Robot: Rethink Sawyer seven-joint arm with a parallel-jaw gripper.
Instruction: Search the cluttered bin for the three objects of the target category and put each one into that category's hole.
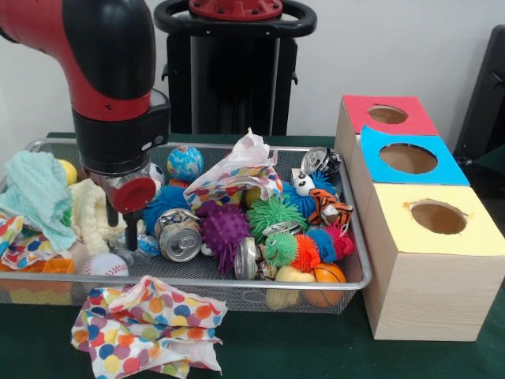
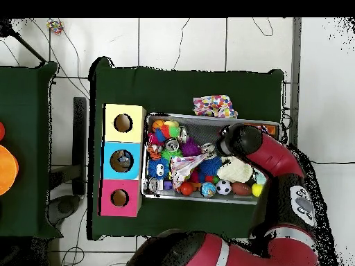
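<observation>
The silver wire-mesh bin (image 1: 353, 272) sits on the green table, packed with balls, crushed cans and cloths; it also shows in the overhead view (image 2: 208, 118). My gripper (image 1: 125, 230) hangs low inside the bin's left part, just left of a crushed can (image 1: 180, 241) and above a baseball (image 1: 105, 264). It is not clear whether it holds anything. In the overhead view the arm (image 2: 239, 140) covers the gripper. The blue-topped box's round hole (image 1: 408, 159) is right of the bin, between the red and yellow boxes, and shows in the overhead view (image 2: 122, 161).
A red-topped box (image 1: 387, 114) stands behind the blue one and a yellow-topped box (image 1: 439, 217) in front. A polka-dot cloth (image 1: 146, 324) lies on the table before the bin. Inside are a purple spiky ball (image 1: 224, 229), a green spiky ball (image 1: 274, 213) and a teal cloth (image 1: 35, 193).
</observation>
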